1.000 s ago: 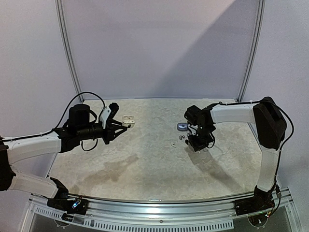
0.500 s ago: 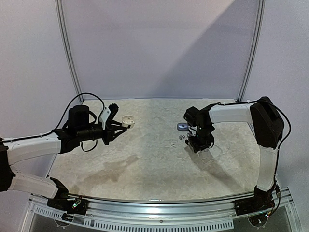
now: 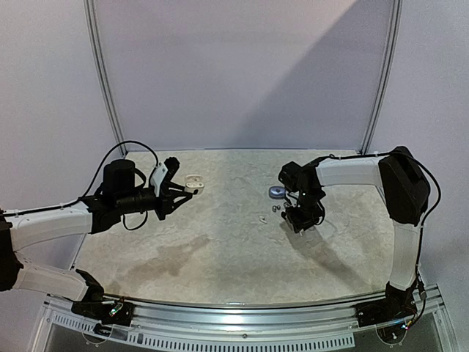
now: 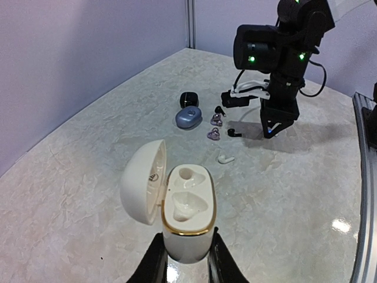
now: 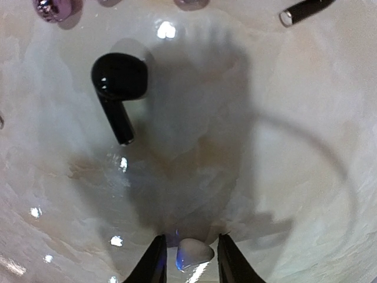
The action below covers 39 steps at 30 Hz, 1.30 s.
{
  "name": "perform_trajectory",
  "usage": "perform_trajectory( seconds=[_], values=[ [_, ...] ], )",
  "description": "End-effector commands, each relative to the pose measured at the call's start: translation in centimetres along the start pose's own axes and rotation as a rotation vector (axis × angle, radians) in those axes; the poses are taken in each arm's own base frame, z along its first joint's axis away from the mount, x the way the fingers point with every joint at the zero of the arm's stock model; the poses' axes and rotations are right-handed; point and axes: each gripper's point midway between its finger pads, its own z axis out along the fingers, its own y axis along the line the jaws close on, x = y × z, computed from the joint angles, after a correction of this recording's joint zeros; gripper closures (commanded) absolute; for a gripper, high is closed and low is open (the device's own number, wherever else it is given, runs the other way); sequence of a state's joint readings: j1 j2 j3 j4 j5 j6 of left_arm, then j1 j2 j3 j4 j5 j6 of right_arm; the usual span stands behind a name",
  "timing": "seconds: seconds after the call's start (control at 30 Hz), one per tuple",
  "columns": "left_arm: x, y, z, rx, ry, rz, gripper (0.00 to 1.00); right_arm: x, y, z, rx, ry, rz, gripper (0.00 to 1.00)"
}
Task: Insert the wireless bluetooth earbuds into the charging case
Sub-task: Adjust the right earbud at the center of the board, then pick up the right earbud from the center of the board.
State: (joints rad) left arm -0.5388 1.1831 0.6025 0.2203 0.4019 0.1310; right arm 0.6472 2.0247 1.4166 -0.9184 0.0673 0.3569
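Marbled table (image 4: pixel 76 194) here. The white charging case (image 4: pixel 187 218), lid flipped open and both sockets empty, sits clamped in the left fingers (image 4: pixel 154 266). A white earbud (image 4: pixel 225 158) lies at its 1 o'clock. Over there the right fingers (image 5: pixel 154 259) stand apart around a small white piece (image 5: pixel 194 252), with a black earbud (image 5: pixel 118 82) at their 11 o'clock.

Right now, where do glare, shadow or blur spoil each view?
Right wrist view: bright glints speckle the glossy marbled tabletop, a shadow covers its middle, and the small white earbud at the bottom edge is blurred. Left wrist view: the white oval charging case is sharp, one glint at lower right. Top view: a diagonal shadow crosses the back wall.
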Motion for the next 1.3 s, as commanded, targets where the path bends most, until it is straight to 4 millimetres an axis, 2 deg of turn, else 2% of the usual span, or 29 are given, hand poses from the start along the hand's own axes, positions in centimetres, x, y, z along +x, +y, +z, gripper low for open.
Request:
perform_trajectory(
  seconds=[0.0, 0.1, 0.2, 0.3, 0.47, 0.57, 0.67, 0.83, 1.0, 1.27],
  values=[
    [-0.2, -0.6, -0.3, 0.004, -0.017, 0.023, 1.0, -0.2, 0.0, 1.0, -0.002, 0.024, 0.016, 0.73],
    [-0.2, -0.6, -0.4, 0.004, -0.017, 0.02, 1.0, 0.1, -0.3, 1.1, 0.011, 0.038, 0.01, 0.76],
    [-0.1, -0.6, -0.4, 0.002, -0.016, 0.02, 1.0, 0.1, -0.1, 1.0, 0.002, 0.037, 0.005, 0.84],
    [-0.2, -0.6, -0.4, 0.003, -0.017, 0.019, 1.0, -0.4, 0.8, 0.3, -0.052, 0.012, 0.002, 0.91],
    [-0.2, -0.6, -0.4, 0.002, -0.019, 0.018, 1.0, -1.6, 6.4, -1.9, -0.393, -0.068, -0.029, 0.91],
    [-0.2, -0.6, -0.5, 0.0, -0.02, 0.014, 1.0, -1.9, 8.0, -2.1, -0.491, -0.084, -0.014, 0.9],
    [-0.1, -0.5, -0.5, -0.002, -0.018, 0.015, 1.0, -1.3, 7.7, -0.7, -0.467, -0.05, 0.001, 0.88],
    [0.0, -0.5, -0.5, -0.003, -0.013, 0.014, 1.0, -0.3, 5.1, 1.2, -0.31, -0.011, 0.007, 0.74],
    [0.0, -0.5, -0.4, -0.001, -0.014, 0.015, 1.0, -0.1, 3.6, 1.1, -0.225, -0.009, -0.011, 0.63],
    [0.2, -0.5, -0.3, 0.0, -0.007, 0.015, 1.0, -0.8, 2.1, -0.5, -0.142, -0.047, -0.024, 0.61]
  ],
)
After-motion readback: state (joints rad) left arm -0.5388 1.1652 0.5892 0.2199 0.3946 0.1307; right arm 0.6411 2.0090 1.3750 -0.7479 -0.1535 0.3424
